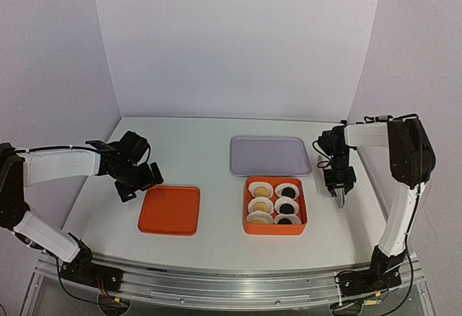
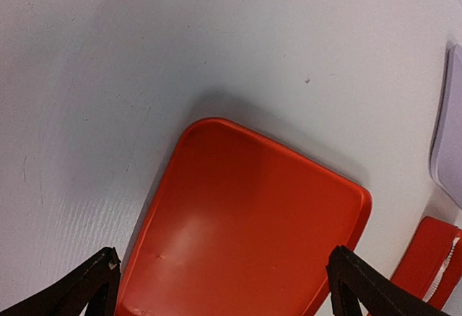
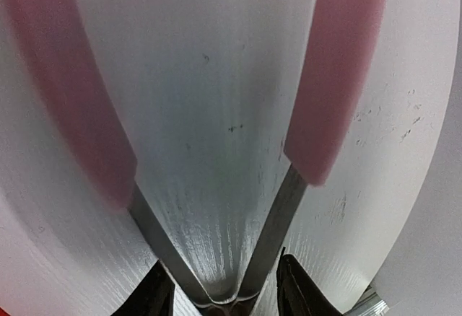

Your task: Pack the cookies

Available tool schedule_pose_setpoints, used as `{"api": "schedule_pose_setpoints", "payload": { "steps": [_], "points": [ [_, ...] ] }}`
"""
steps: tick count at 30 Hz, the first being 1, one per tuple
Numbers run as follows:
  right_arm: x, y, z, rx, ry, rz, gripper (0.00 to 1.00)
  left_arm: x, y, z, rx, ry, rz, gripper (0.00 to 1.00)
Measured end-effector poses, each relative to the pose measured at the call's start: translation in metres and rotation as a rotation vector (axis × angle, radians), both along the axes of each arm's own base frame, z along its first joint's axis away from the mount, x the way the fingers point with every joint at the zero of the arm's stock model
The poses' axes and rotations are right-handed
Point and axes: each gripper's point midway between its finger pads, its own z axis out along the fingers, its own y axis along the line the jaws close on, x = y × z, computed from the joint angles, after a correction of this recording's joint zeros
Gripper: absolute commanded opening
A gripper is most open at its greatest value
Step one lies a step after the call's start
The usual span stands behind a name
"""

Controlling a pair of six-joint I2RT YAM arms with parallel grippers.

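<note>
Six cookies sit in white paper cups inside the orange box (image 1: 304,215): three golden ones (image 1: 260,205) in the left column and three dark ones (image 1: 286,207) in the right. The orange lid (image 1: 170,210) lies flat on the table left of the box. My left gripper (image 1: 141,179) is open and empty; in the left wrist view its fingers (image 2: 86,287) straddle the near part of the lid (image 2: 245,229). My right gripper (image 1: 339,185) hangs right of the box, part open around metal tongs (image 3: 285,215) whose pink-tipped arms are spread and hold nothing over bare table.
A lavender tray (image 1: 270,155) lies behind the box and shows at the right edge of the left wrist view (image 2: 449,128). The box corner (image 2: 433,258) shows right of the lid. White walls enclose the table on three sides.
</note>
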Motion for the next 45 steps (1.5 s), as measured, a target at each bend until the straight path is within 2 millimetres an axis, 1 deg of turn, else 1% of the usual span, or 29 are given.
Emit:
{"api": "schedule_pose_setpoints", "payload": {
  "steps": [2, 3, 4, 7, 11, 13, 15, 18, 20, 22, 32, 39, 42, 45],
  "points": [
    [-0.002, 0.0, -0.002, 0.0, 0.002, -0.012, 0.7, -0.006, 0.003, -0.007, 0.01, 0.023, 0.005, 0.94],
    [-0.002, 0.0, -0.002, 0.001, -0.003, -0.019, 0.75, -0.009, 0.006, -0.01, 0.016, 0.035, 0.006, 0.93],
    [-0.002, 0.0, -0.001, 0.003, -0.011, -0.028, 0.77, -0.012, 0.007, -0.013, 0.02, 0.044, 0.009, 0.91],
    [0.001, 0.001, 0.011, 0.014, -0.053, -0.029, 0.79, -0.014, 0.009, -0.018, 0.031, 0.063, 0.013, 0.83],
    [0.01, 0.004, 0.043, 0.05, -0.163, -0.032, 0.82, -0.015, 0.011, -0.029, 0.049, 0.087, 0.007, 0.7],
    [0.012, 0.008, 0.061, 0.081, -0.219, -0.032, 0.87, -0.016, 0.013, -0.037, 0.061, 0.107, 0.005, 0.65],
    [0.012, 0.012, 0.075, 0.118, -0.271, -0.039, 0.89, -0.019, 0.015, -0.045, 0.072, 0.131, -0.001, 0.59],
    [0.008, 0.018, 0.088, 0.173, -0.317, -0.04, 0.91, -0.024, 0.02, -0.058, 0.096, 0.162, -0.016, 0.48],
    [0.004, 0.021, 0.091, 0.202, -0.336, -0.045, 0.92, -0.026, 0.021, -0.065, 0.101, 0.183, -0.022, 0.42],
    [-0.001, 0.023, 0.092, 0.226, -0.339, -0.046, 0.93, -0.026, 0.022, -0.068, 0.11, 0.186, -0.031, 0.36],
    [-0.004, 0.033, 0.094, 0.292, -0.354, -0.05, 0.94, -0.016, 0.014, -0.069, 0.09, 0.129, -0.104, 0.01],
    [-0.003, 0.042, 0.101, 0.346, -0.371, -0.03, 0.94, -0.008, 0.003, -0.069, 0.063, 0.095, -0.179, 0.0],
    [-0.003, 0.048, 0.105, 0.385, -0.388, -0.01, 0.94, -0.007, 0.001, -0.068, 0.065, 0.086, -0.2, 0.0],
    [-0.004, 0.059, 0.11, 0.452, -0.402, 0.017, 0.93, -0.006, 0.0, -0.067, 0.065, 0.078, -0.22, 0.0]
  ]
}}
